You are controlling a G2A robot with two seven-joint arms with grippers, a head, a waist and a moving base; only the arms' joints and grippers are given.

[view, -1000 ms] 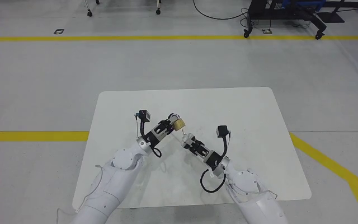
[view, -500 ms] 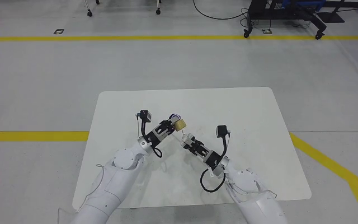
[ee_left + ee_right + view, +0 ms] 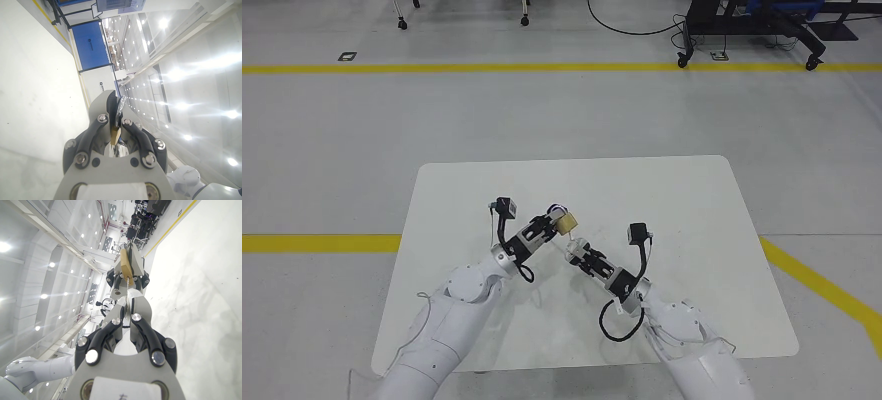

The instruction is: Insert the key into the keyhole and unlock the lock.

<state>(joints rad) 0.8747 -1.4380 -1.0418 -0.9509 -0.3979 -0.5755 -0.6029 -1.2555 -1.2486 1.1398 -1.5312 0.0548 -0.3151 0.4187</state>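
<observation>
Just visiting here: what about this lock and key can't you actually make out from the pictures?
1. Whether the shackle is open: in the left wrist view the left gripper covers most of the padlock, and in the top view it is too small.
2. How deep the key sits: in the right wrist view the padlock's body hides the blade.
3. The key's head: in the right wrist view it is buried in the right gripper.

the lock [image 3: 125,263] had a brass-gold body and a silver shackle. the key [image 3: 129,283] was silver. the left gripper [image 3: 549,225] and right gripper [image 3: 575,250] were pale grey with black linkages and silver screws. the table [image 3: 692,200] was plain white. around the table, the floor [image 3: 342,150] was light grey with yellow lines [image 3: 542,68].
</observation>
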